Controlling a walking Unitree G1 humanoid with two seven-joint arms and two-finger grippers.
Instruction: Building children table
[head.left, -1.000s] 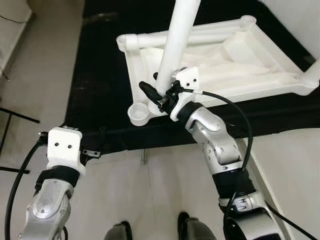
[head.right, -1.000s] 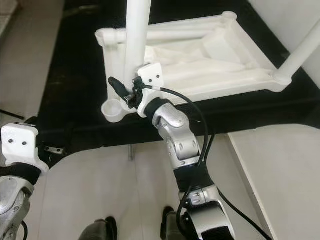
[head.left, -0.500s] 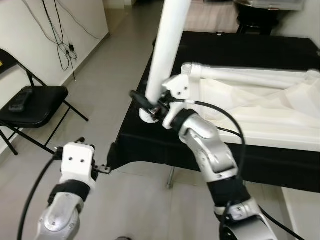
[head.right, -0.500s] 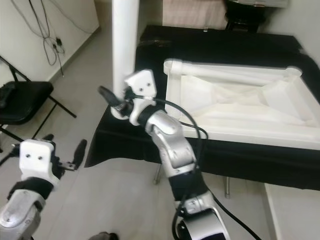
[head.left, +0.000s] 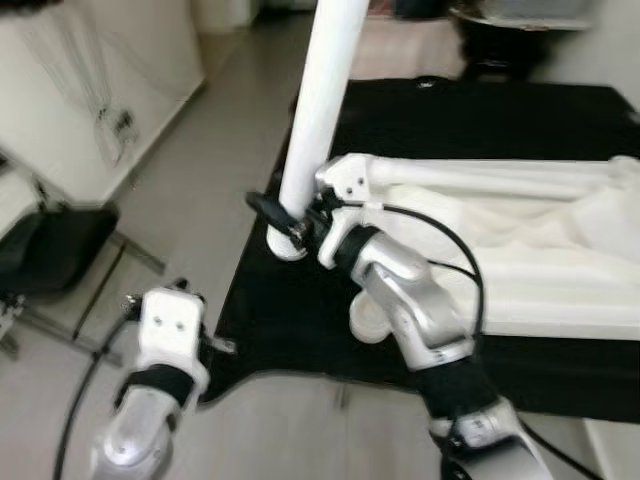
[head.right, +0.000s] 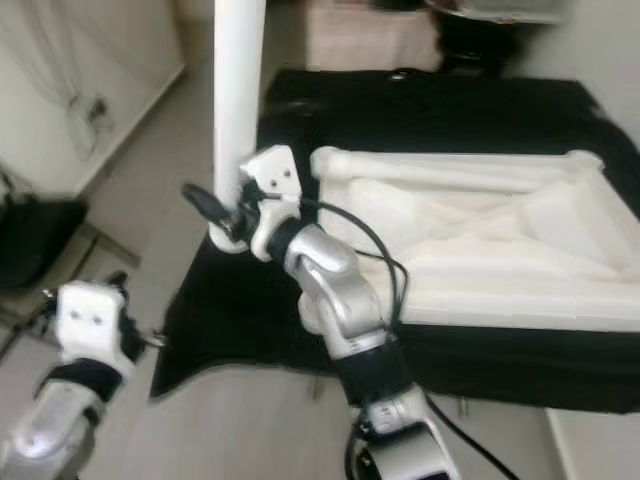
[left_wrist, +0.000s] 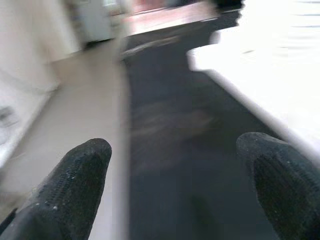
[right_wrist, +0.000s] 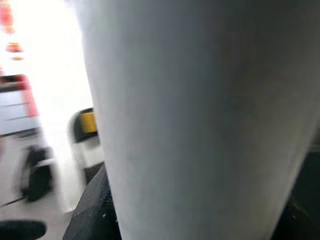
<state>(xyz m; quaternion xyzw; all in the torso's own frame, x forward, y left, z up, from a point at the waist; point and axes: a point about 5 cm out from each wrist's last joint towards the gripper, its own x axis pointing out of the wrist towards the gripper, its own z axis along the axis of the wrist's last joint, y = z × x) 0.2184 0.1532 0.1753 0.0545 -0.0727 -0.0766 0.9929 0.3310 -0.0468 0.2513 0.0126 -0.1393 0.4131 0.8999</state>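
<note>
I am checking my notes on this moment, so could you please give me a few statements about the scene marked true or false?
1. The right gripper holds the white table leg near its lower end. True.
2. The left gripper is closed on a screw. False: its fingers are apart with nothing between them.
3. The white table top lies upside down on a black cloth. True.
4. The leg lies flat on the floor. False: it stands nearly upright at the table top's corner.
</note>
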